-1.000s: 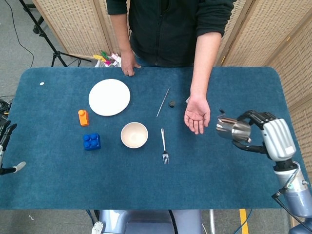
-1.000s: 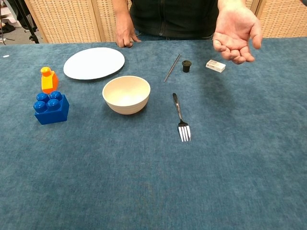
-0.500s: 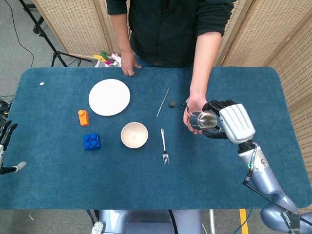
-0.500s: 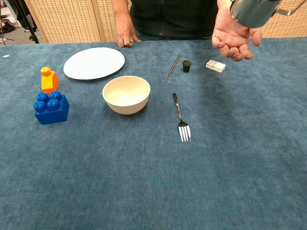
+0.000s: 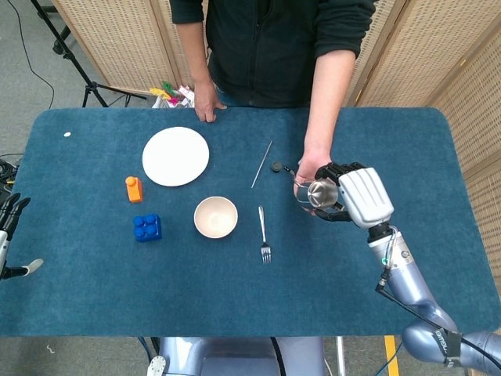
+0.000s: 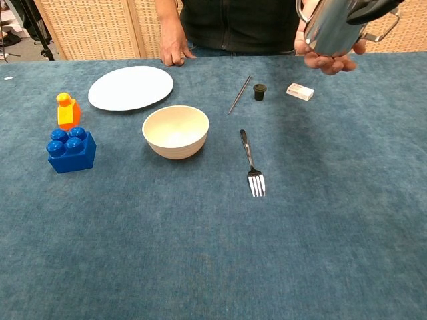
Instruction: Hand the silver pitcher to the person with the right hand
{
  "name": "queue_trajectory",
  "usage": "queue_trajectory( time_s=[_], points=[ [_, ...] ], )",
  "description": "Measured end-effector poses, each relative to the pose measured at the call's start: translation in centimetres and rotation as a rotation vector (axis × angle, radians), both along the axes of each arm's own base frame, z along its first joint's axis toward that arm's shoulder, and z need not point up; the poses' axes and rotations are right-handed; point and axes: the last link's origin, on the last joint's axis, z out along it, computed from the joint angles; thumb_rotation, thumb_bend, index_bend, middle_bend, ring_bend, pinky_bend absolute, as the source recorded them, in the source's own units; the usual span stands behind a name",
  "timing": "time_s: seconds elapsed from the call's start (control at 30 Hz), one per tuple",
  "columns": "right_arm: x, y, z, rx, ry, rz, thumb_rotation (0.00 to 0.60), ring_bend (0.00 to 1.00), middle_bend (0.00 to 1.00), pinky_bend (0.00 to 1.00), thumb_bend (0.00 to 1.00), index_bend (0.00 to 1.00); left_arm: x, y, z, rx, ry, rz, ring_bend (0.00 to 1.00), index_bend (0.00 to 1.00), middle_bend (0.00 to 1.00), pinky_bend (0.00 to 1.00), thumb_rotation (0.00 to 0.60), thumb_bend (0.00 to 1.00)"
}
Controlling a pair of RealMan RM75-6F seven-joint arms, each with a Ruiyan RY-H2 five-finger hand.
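My right hand (image 5: 356,196) holds the silver pitcher (image 5: 319,191) above the right middle of the table, fingers wrapped round its body. The pitcher (image 6: 331,27) rests in or just over the person's upturned palm (image 6: 331,63), whose fingers (image 5: 300,174) show beside it. In the chest view only dark fingertips (image 6: 373,8) of my right hand appear at the top edge, over the pitcher's wire handle. My left hand (image 5: 9,235) hangs at the far left edge off the table, fingers apart, holding nothing.
On the blue cloth lie a white plate (image 5: 176,156), cream bowl (image 5: 215,216), fork (image 5: 264,233), thin metal rod (image 5: 261,163), small black cap (image 5: 275,166), white eraser (image 6: 299,91), orange bottle (image 5: 134,189) and blue brick (image 5: 147,227). The person's other hand (image 5: 207,103) rests on the far edge.
My right hand has carried the pitcher left from the table's right side to the person's open palm, then slightly further onto it. The left hand has not moved.
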Motion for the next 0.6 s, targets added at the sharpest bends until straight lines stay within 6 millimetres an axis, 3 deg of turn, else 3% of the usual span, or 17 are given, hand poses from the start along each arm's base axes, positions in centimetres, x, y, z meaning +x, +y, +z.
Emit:
queue_trajectory(
  time_s=[0.03,0.1,0.13,0.17,0.27,0.6],
  points=[
    [0.0,-0.1,-0.1,-0.001,0.003,-0.004,0.600,0.52,0.54,0.46,0.51,0.53,0.0,0.0,0.0,0.001,-0.001,0.001,0.00,0.00,0.00,0.00,0.600,0.00],
    [-0.1,-0.2,-0.4,0.004,0.010,-0.014,0.600,0.36,0.32,0.43,0.22,0.32,0.0,0.0,0.1,0.002,-0.003,0.003,0.00,0.00,0.00,0.00,0.600,0.00],
    [-0.1,-0.1,-0.5,0.012,0.013,-0.016,0.600,0.21,0.16,0.36,0.07,0.15,0.0,0.0,0.1,0.002,-0.004,0.003,0.00,0.00,0.00,0.00,0.600,0.00],
    [-0.2,0.0,-0.6,0.027,0.015,-0.020,0.600,0.07,0.04,0.28,0.00,0.04,-0.1,0.1,0.1,0.002,-0.004,0.004,0.00,0.00,0.00,0.00,0.600,0.00],
    [-0.3,0.2,-0.3,0.056,-0.001,-0.035,0.600,0.00,0.00,0.17,0.00,0.00,-0.1,0.1,0.0,0.000,-0.003,0.005,0.00,0.00,0.00,0.00,0.600,0.00],
    [-0.7,1.4,2.5,-0.007,-0.027,-0.012,0.600,0.00,0.00,0.15,0.00,0.00,0.0,0.1,-0.2,-0.007,0.006,0.005,0.00,0.00,0.00,0.00,0.600,0.00]
  ],
)
